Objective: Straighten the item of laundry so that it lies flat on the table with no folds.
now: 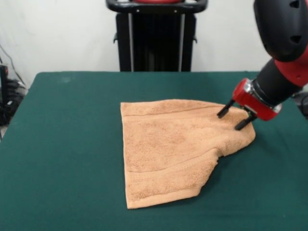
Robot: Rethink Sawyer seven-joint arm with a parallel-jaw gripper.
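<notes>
The orange-tan towel (pixel 173 147) lies on the dark green table (pixel 67 144), right of the middle. Its left edge is straight. Its right side is bunched, with a rounded lobe (pixel 240 139) pushed out to the right and a fold running down to the ribbed band (pixel 168 174) near the front edge. A second ribbed band shows along the back edge. My gripper (pixel 232 120) comes in from the upper right. Its two black fingers (pixel 225 110) are spread apart, with the tips at the towel's right back part. Whether they touch the cloth I cannot tell.
The robot's black pedestal (pixel 156 36) stands behind the table's far edge. The red and black arm (pixel 284 53) reaches down over the table's right side. Cables hang at the far left (pixel 7 96), off the table.
</notes>
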